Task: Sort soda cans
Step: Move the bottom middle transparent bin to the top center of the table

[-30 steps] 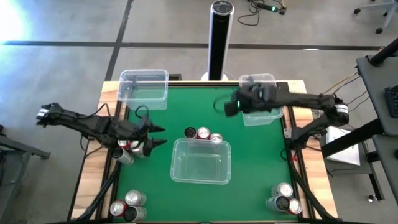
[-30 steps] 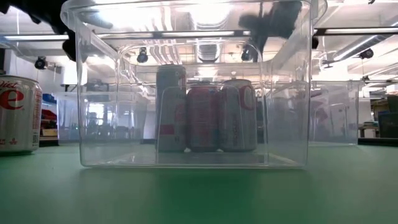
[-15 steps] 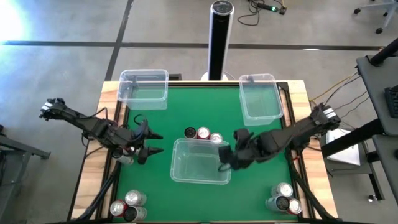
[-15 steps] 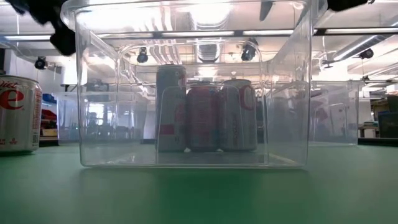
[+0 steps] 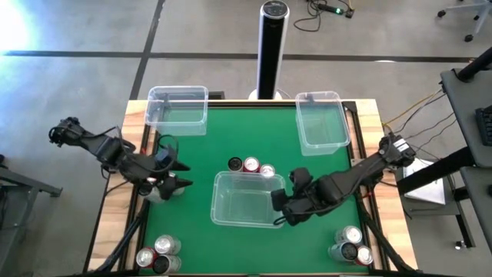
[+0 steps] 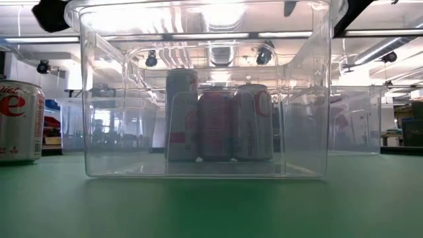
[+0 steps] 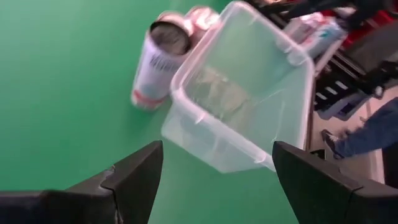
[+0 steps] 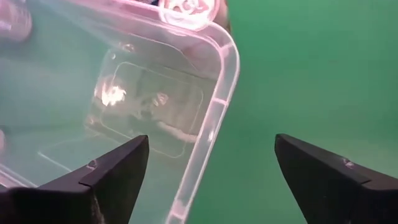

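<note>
R gripper (image 5: 278,209) low over green mat (image 5: 192,154), at right-hand edge of centre clear tub (image 5: 247,199); fingers spread wide, nothing between them. In R wrist view tub's rounded corner (image 8: 217,93) sits just ahead of the gap, one can top (image 8: 186,7) visible past tub's far rim.

L gripper (image 5: 178,175) near mat's left edge, fingers apart w/ nothing held, pointing toward centre tub. Two cans (image 5: 157,185) right under/beside it, partly hidden by the arm; can't tell if touching. L wrist view: silver-white can (image 7: 155,65) ahead, just beside tub's near corner, more cans behind it.

Three cans (image 5: 251,165) in a tight cluster just beyond centre tub's far wall, between both grippers; seen through tub in low view (image 6: 218,119): silver-white w/ red band, red, silver-red. Three-can group (image 5: 157,254) at near-left corner, behind L gripper. Another can group (image 5: 350,245) at near-right corner, behind R gripper. One more can (image 6: 20,122) at low view's left edge.

Two other clear tubs at far corners: left (image 5: 177,109), right (image 5: 322,123), well apart from both grippers. Black cylindrical post (image 5: 271,48) past far table edge.
</note>
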Tool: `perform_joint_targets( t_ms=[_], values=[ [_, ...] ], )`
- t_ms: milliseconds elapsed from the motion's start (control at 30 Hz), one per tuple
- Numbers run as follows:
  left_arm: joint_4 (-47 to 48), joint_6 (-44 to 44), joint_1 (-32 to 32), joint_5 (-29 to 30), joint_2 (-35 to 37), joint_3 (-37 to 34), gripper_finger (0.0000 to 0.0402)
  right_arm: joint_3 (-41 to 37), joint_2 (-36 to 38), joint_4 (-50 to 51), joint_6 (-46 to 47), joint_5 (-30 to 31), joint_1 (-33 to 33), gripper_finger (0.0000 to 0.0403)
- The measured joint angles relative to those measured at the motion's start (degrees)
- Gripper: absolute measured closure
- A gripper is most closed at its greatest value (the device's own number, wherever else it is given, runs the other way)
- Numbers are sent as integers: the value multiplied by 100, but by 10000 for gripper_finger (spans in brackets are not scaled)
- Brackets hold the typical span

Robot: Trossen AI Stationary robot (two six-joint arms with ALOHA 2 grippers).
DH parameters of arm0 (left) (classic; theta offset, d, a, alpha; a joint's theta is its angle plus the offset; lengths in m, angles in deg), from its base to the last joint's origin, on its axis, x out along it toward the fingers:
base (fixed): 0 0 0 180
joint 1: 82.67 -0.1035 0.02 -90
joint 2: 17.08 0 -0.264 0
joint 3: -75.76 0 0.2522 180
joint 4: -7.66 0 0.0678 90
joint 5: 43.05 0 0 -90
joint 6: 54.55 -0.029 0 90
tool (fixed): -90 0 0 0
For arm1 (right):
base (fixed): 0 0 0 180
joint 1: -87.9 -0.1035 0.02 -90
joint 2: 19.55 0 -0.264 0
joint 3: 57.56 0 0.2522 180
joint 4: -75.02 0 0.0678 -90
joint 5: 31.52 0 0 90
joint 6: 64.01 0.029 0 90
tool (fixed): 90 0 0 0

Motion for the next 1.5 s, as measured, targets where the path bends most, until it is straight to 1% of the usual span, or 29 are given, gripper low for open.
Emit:
perform_joint_targets(
  t_ms=[67,100,200,267,400,533,667,767,967,1100,1167,1233,1333,1400,1500],
  values=[
    [92,400,-2,24,-101,13,114,-2,16,30,-472,121,24,55],
    [102,627,-3,125,-162,13,114,-2,46,86,-621,254,24,54],
    [105,1223,-4,449,-349,13,114,-2,132,190,-769,716,21,53],
    [105,1554,-15,510,-491,13,114,-2,162,229,-772,886,10,53],
    [103,2084,-13,376,-725,13,114,-12,90,184,-571,1056,-91,53],
    [205,2099,-13,146,-861,13,114,-28,-153,167,-413,1027,-248,53],
    [553,1798,-13,100,-841,11,114,-28,-279,164,-149,708,-306,53],
    [769,1380,-13,120,-708,6,114,-28,-329,117,100,560,-315,53],
    [1024,513,-11,444,-370,-3,114,-28,-339,39,795,376,-50,53],
    [1143,149,-9,567,-144,-7,114,-28,-425,-48,814,-307,271,55],
    [1246,-21,-9,607,-49,-9,114,-31,-515,-197,813,-536,356,61],
    [1277,-231,-9,631,22,-9,114,-31,-627,-283,820,-816,456,74],
    [1310,-526,-9,735,93,-11,114,-31,-889,-353,635,-1497,628,106],
    [1307,-683,-9,749,123,-11,114,-33,-1078,-426,423,-1816,703,135],
    [1305,-855,-9,751,165,-11,114,-33,-1196,-432,286,-2066,753,191]
  ],
)
